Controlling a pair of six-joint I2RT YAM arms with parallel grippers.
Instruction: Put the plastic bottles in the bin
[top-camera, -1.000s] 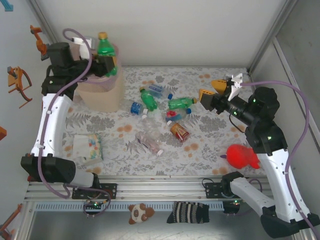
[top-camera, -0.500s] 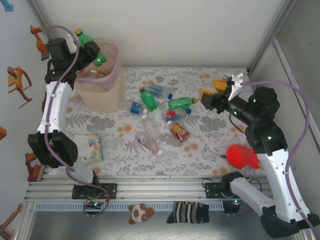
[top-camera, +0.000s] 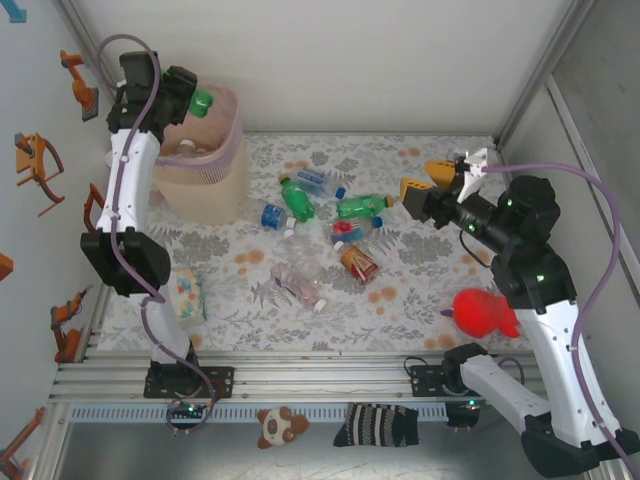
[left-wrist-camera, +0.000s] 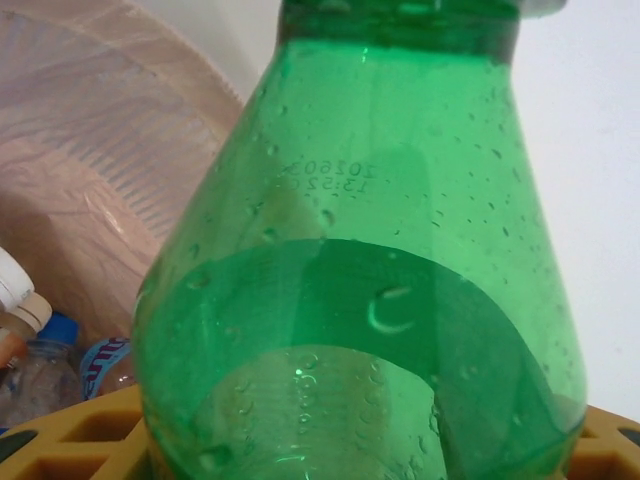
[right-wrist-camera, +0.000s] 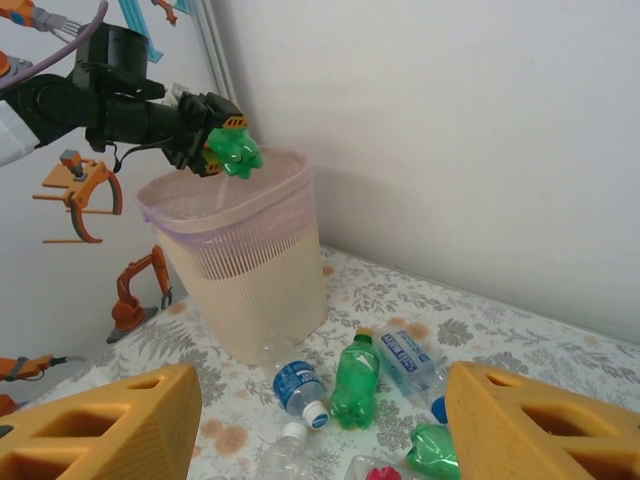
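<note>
1. Several loose bottles (top-camera: 297, 198), clear and green, are seen lying on their sides in the middle of the table (top-camera: 420, 300). Some touch each other. All lie to the right of the bin (top-camera: 215, 190), which stands at the far left.
2. One green bottle (top-camera: 202, 99) is gripped in the left gripper (top-camera: 190, 102) and poised over the bin's rim. Other bottles (left-wrist-camera: 40, 350) are glimpsed inside the bin below it.
3. Over the far right of the table the right gripper (top-camera: 428, 178) is held with jaws parted and nothing between them.
4. The bottles are judged light, thin-walled and easily dented. Being smooth and round, they are likely to roll or slip. Droplets are noted inside the green one.
5. Hold is best taken across the body, near the stiffer shoulder, with a modest squeeze.
</note>
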